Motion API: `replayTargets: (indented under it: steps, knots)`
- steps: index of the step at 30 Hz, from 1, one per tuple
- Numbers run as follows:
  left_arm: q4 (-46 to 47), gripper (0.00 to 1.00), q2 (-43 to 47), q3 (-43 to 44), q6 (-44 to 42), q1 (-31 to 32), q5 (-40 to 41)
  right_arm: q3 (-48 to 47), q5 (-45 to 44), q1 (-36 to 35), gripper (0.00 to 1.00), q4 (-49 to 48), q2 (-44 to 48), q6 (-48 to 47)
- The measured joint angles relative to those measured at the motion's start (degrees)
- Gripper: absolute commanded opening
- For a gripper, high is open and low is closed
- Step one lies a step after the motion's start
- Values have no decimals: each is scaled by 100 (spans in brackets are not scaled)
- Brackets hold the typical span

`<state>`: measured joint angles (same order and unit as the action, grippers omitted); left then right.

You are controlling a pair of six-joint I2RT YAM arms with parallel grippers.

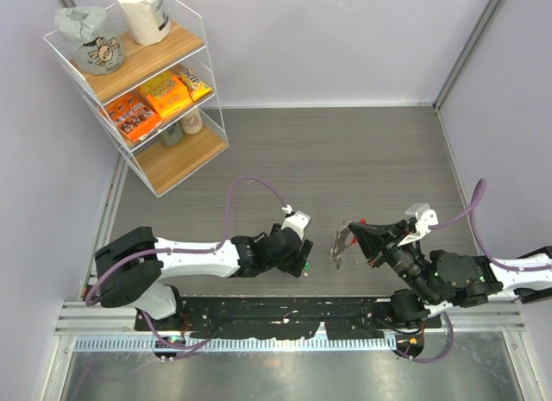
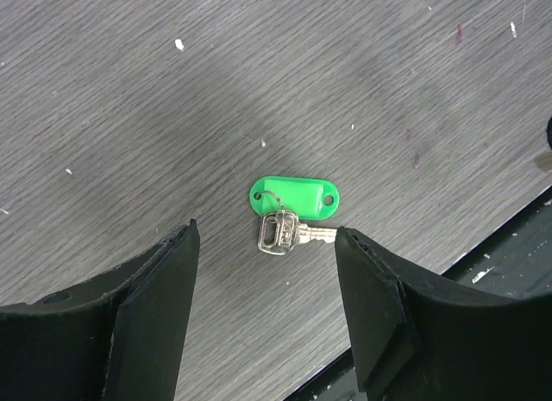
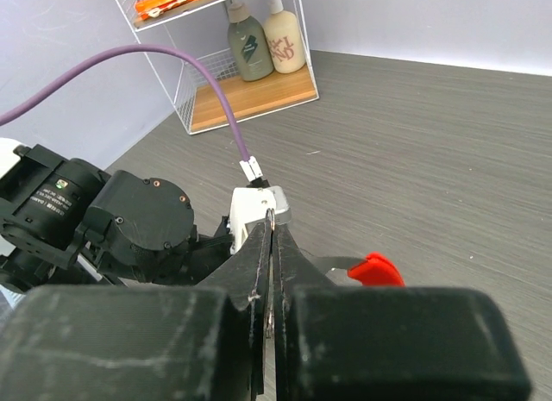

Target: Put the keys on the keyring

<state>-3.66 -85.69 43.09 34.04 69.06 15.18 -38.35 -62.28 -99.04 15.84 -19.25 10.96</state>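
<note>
Wire shelf (image 1: pixel 177 159) with snacks and bottles sits in the upper left of the overhead view. Lower down, left of centre, the left claw (image 2: pixel 265 228) hangs over the grey table (image 2: pixel 129 116) with its fingers wide apart, holding nothing. In its wrist view the little silver key (image 2: pixel 283 233) on its green tag (image 2: pixel 294 195) lies flat dead centre, right in the gap between the fingers. Just right of centre in the overhead view, the right claw (image 3: pixel 270 246) is pinched tight on the keyring (image 1: pixel 338 244), up off the table, with its red bit (image 3: pixel 375 268) poking out to the right.
</note>
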Motion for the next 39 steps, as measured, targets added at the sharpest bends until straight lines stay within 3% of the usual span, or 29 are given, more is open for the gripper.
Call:
replayTargets:
  steps: [19,39]
  knots:
    - [-396,57,-800,610,-114,184,529,-9,-15,0,6,275,247,144]
    - [-479,16,-1021,737,-149,210,579,-13,101,0,6,310,326,168]
